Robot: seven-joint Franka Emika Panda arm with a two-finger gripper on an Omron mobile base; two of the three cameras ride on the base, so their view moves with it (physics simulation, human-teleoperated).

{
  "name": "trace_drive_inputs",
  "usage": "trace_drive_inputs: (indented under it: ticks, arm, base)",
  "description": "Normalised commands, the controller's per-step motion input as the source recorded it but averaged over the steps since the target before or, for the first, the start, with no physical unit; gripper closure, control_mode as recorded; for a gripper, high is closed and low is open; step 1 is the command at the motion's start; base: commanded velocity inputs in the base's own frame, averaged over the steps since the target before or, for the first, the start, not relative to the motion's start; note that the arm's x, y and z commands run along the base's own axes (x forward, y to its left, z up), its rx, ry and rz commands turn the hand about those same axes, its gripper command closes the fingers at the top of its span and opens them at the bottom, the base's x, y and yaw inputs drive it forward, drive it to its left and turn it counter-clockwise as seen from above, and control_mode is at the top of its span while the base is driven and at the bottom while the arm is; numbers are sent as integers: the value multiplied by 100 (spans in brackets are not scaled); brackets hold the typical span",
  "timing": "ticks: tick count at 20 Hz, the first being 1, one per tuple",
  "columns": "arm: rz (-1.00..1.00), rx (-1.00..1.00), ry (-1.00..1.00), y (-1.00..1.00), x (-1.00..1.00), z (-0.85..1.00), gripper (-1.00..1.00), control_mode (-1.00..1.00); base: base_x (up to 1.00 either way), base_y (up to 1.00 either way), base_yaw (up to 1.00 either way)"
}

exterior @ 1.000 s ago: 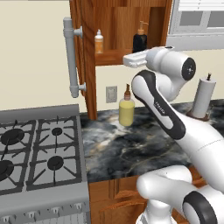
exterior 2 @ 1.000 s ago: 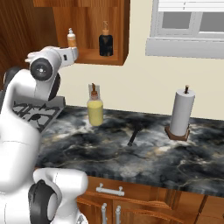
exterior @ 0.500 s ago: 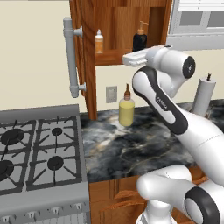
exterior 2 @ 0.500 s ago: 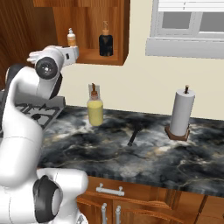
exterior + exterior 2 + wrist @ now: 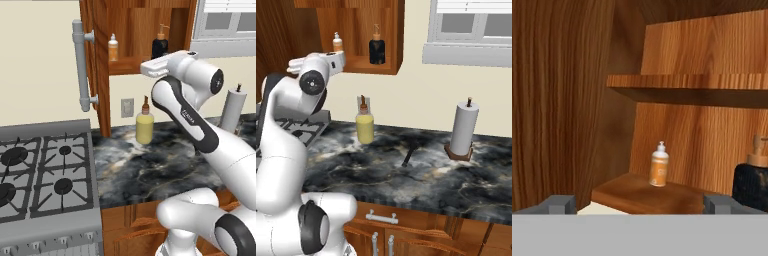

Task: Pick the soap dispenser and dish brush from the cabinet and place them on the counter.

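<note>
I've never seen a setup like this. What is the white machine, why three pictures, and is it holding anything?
The white machine is a robot arm in a simulated kitchen. Two pictures come from cameras behind it, left and right. The third comes from a camera on its hand, looking into the open wooden cabinet. On the cabinet's bottom shelf stand a small orange bottle and a dark pump dispenser. On the marbled counter stand a yellow bottle, a paper towel roll and a dark brush-like thing. The gripper is open, holding nothing.
</note>
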Motion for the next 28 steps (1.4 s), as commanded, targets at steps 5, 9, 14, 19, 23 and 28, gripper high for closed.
trace_drive_inputs:
  ticks: [5,9,14,19,23,28]
  arm:
    - [0,0,-9,1,6,0,-100,-100]
    - [0,0,0,0,19,0,-100,-100]
    - [1,0,2,0,26,0,-100,-100]
    - [2,0,3,0,24,0,-100,-100]
    - [1,0,1,1,22,0,-100,-100]
    - [1,0,0,9,17,0,-100,-100]
  base:
    - [0,0,0]
    - [0,0,0]
    - [0,0,0]
    - [0,0,0]
    - [0,0,0]
    - [0,0,0]
